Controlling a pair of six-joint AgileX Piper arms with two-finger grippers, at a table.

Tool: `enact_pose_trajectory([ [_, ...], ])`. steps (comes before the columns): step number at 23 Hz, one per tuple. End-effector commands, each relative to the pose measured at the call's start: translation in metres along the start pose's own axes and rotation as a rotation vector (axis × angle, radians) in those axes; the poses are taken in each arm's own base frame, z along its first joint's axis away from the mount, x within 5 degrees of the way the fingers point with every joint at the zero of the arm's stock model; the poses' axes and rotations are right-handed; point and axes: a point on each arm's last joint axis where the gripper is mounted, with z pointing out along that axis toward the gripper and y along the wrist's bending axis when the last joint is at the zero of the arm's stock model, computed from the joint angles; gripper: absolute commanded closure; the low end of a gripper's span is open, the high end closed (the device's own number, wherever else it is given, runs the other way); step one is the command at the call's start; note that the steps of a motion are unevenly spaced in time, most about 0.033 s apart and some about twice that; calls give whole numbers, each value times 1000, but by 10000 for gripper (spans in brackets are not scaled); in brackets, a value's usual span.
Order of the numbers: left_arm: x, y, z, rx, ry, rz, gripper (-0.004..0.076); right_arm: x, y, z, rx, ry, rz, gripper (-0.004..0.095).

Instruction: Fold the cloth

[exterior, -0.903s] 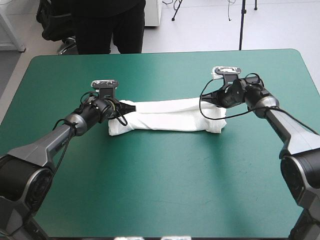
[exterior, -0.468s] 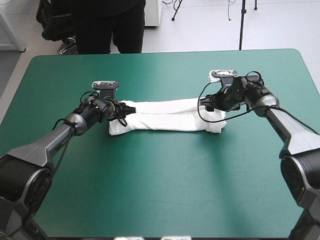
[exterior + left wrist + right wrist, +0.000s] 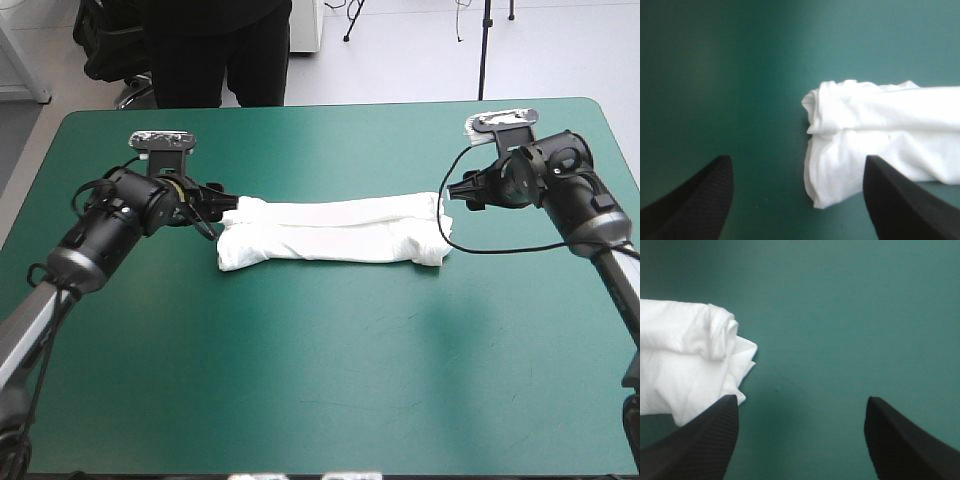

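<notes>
I am looking at the T-shirt, and it is lying as a long, thin, folded bundle across the middle of the surface, a bit nearer the far edge than the near one. One end is pointing to the left edge and the other to the right edge. The left end effector is hanging just beside the left end of the bundle. Its black fingers are standing wide apart and holding nothing. The right end effector is waiting just beside the right end. It is wide open too, and empty. So I am thinking a good part of the job is done: the sides are already folded in and the bundle is looking neat, with two soft rolls lying side by side. I am guessing one more fold is left, bringing one end over to the other to make it short. I am seeing no brand, label or writing on the T-shirt or the teal-green cover.
</notes>
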Motion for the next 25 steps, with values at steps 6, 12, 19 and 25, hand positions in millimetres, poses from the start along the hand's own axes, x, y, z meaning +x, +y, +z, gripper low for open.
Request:
enact_pose_trajectory([
  [6,-10,-12,-74,308,-200,85,670,3,-46,-46,88,-52,131,237],
  [12,-23,-39,-41,477,-182,142,733,3,-68,-33,-189,-46,184,237],
  [19,-40,-101,53,590,10,213,733,0,-74,2,-364,-6,169,237],
  [25,-21,-142,115,595,138,234,733,-2,-73,23,-394,7,153,237],
])
